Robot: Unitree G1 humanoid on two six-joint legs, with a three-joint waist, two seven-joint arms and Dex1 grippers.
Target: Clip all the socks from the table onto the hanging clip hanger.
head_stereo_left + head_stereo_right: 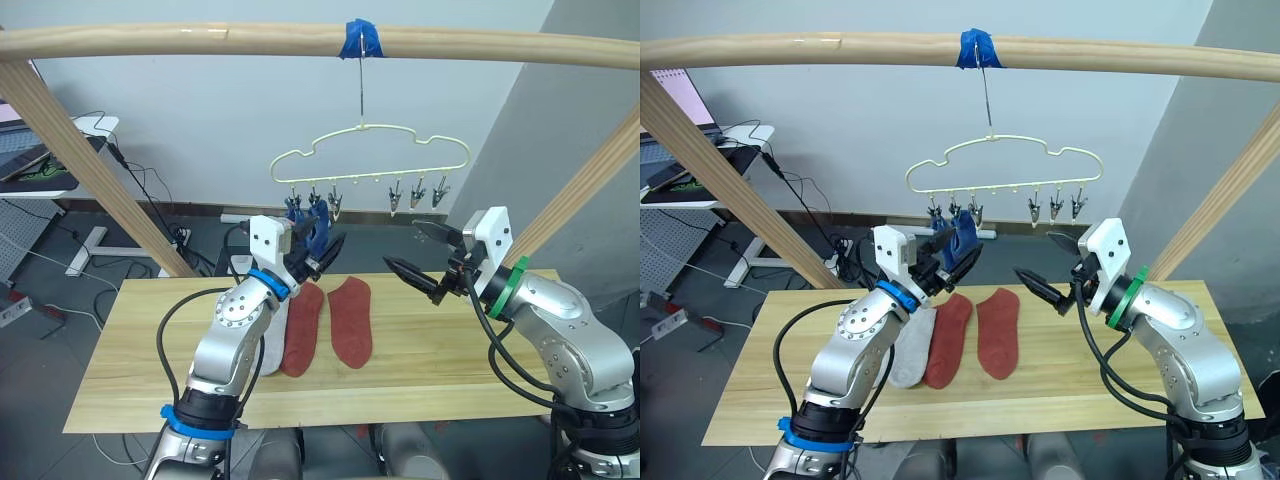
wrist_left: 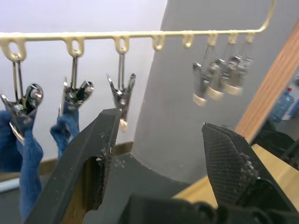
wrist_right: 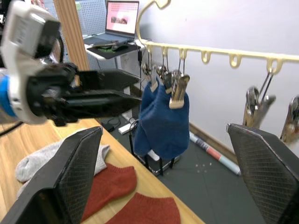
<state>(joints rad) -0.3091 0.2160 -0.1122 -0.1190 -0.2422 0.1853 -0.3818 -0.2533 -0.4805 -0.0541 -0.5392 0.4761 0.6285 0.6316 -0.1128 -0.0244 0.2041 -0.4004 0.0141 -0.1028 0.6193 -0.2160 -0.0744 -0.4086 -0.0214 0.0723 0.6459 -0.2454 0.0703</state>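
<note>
A pale yellow clip hanger (image 1: 372, 152) hangs from the pole above the table (image 1: 450, 360). Two blue socks (image 1: 306, 224) hang from its leftmost clips; the clip (image 2: 122, 93) beside them holds nothing. On the wood lie two rust red socks (image 1: 303, 328) (image 1: 350, 320) side by side, and a light grey sock (image 1: 908, 350) left of them, partly behind my left arm. My left gripper (image 1: 328, 250) is open and empty, just in front of the blue socks. My right gripper (image 1: 402, 245) is open and empty too, held right of the socks, under the hanger's right half.
A round wooden pole (image 1: 200, 40) with slanted side posts frames the table; blue tape (image 1: 360, 40) holds the hanger's hook. Three bare clips (image 1: 418, 195) hang at the bar's right end. A desk with a laptop (image 1: 680, 100) and floor cables stand at the far left.
</note>
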